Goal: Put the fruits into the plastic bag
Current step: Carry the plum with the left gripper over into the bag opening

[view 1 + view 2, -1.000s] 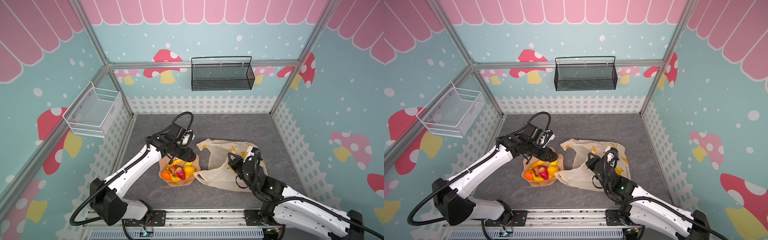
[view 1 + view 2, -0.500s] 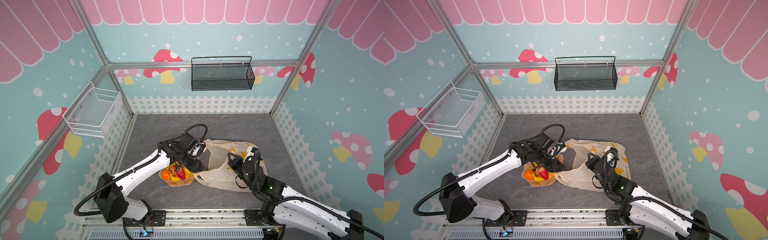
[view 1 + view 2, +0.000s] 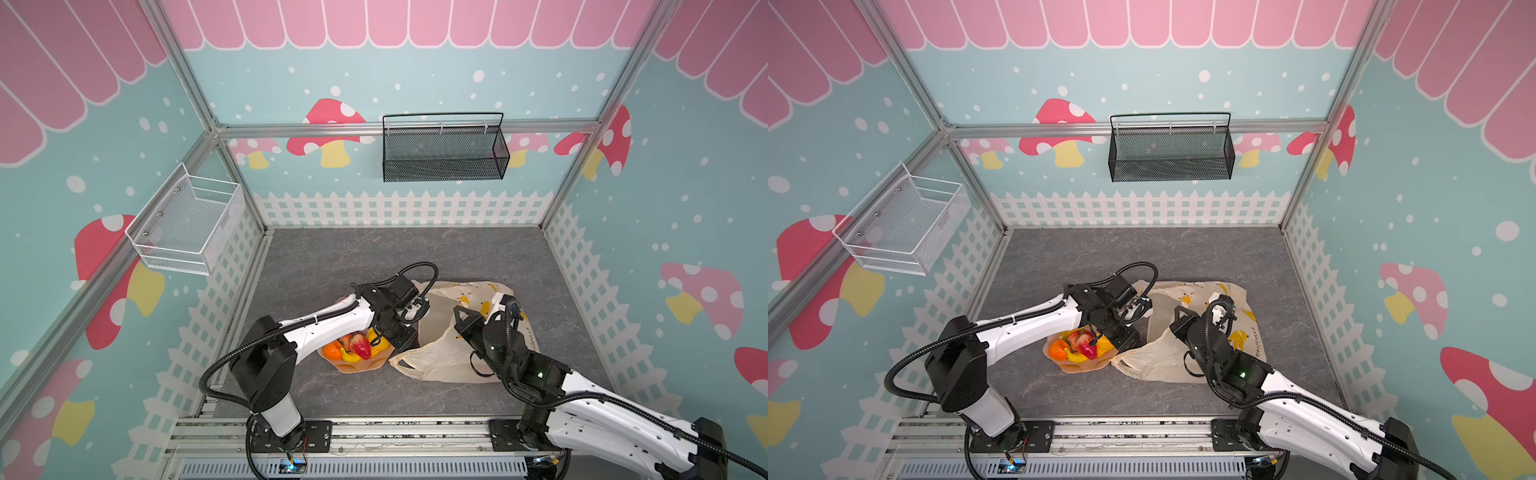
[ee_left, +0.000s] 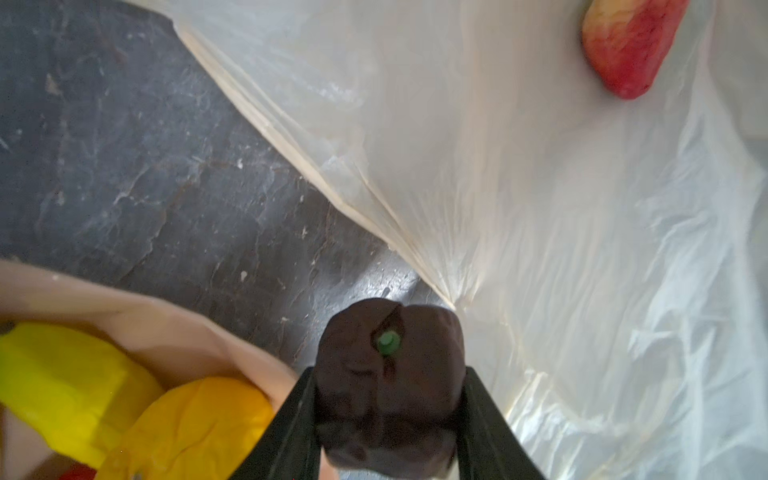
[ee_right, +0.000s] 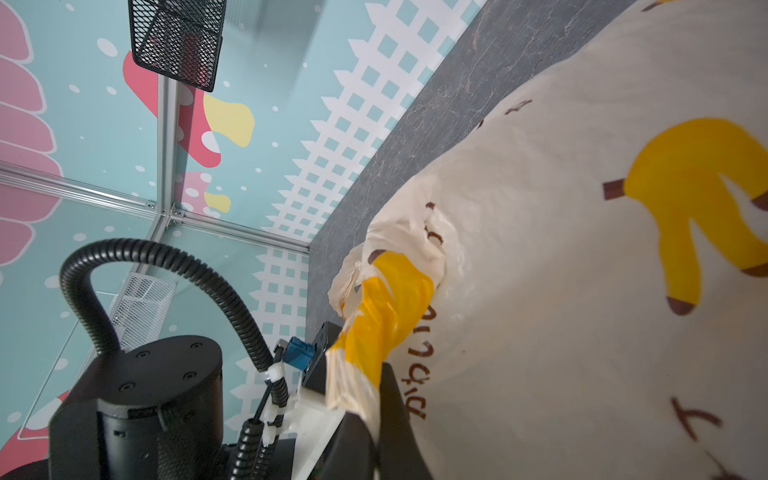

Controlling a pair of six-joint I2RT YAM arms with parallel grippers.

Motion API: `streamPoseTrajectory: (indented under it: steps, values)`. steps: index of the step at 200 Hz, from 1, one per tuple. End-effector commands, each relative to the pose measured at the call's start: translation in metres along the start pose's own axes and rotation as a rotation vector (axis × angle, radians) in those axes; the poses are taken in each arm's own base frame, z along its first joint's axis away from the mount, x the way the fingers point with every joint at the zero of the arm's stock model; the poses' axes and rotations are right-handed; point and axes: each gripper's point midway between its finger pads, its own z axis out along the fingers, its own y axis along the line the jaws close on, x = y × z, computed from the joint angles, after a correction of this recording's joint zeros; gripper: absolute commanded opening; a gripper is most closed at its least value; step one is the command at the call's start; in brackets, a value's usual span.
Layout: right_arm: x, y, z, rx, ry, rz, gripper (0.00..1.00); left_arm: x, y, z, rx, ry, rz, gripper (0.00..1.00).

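Just at the rim of the crinkly cream plastic bag (image 4: 540, 208), left claw (image 4: 388, 376) grasps dark brown round fruit (image 4: 386, 399); right claw (image 5: 368, 399) clamps bag handle (image 5: 386, 299).

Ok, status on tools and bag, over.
Right tool shut on handle of cream crinkly plastic bag. Left tool shut on dark brown round toy fruit, at the bag's edge. Nothing seen blocking it.

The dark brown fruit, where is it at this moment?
The dark brown fruit is clamped in the left gripper, as the left wrist view shows, just past the plate rim and at the edge of the plastic bag.
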Motion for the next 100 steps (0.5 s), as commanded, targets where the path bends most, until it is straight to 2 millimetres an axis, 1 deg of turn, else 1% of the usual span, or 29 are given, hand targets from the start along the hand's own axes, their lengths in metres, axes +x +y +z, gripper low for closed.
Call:
streamPoseTrajectory:
  steps: [1,44,100]
  values:
    - [-0.005,0.014,-0.001,-0.027,-0.007,0.023,0.00,-0.021,-0.019,0.002,0.058,-0.035,0.038,0.18]
    - [-0.002,0.016,0.002,-0.029,0.002,0.020,0.00,-0.035,-0.029,0.017,0.109,-0.020,0.017,0.18]
    - [0.004,0.015,0.009,-0.027,0.019,0.018,0.00,-0.062,-0.050,0.033,0.265,-0.045,-0.046,0.18]
